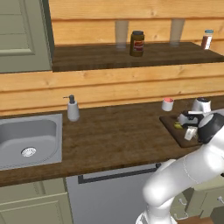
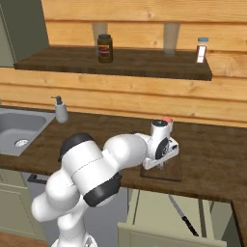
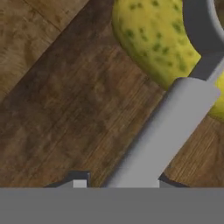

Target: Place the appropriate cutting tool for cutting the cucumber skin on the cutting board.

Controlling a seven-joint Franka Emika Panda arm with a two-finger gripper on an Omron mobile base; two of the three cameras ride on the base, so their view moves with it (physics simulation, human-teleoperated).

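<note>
A: Start with the big things. How does the arm [image 2: 91, 169] stand?

B: In the right base view it rises from about 7 o'clock, bulges into a thick white elbow, then reaches toward 3 o'clock, its wrist turned down over the board. In the left base view it climbs from 5 o'clock and folds back at the right edge.

A: And under it?

B: The wooden bench [image 1: 113, 135], with the steel sink [image 1: 26, 142] at 9 o'clock of the left base view and a soap dispenser [image 1: 72, 108] just right of the sink's far corner. The cutting board [image 1: 173, 127] lies at 3 o'clock, darker than the bench; in the right base view its front edge sits close to the bench's front edge.

A: The end effector?

B: The end effector [image 3: 118, 183] hangs low over the board, pointing down. In the hand view a grey handle of a peeler [image 3: 162, 135] runs from between the finger tips up toward 1 o'clock. Whether the fingers press on it or have let go, I cannot tell; the tips sit just beside it on either side.

A: The cucumber?

B: The cucumber [image 3: 166, 48] lies on the board, yellow-green and speckled, at 1 o'clock of the hand view. The peeler's grey head lies across it.

A: Anything smaller?

B: A small pink-rimmed cup [image 1: 167, 104] stands on the bench behind the board; a dark jar [image 1: 137, 43] stands on the wall shelf [image 1: 96, 57].
</note>
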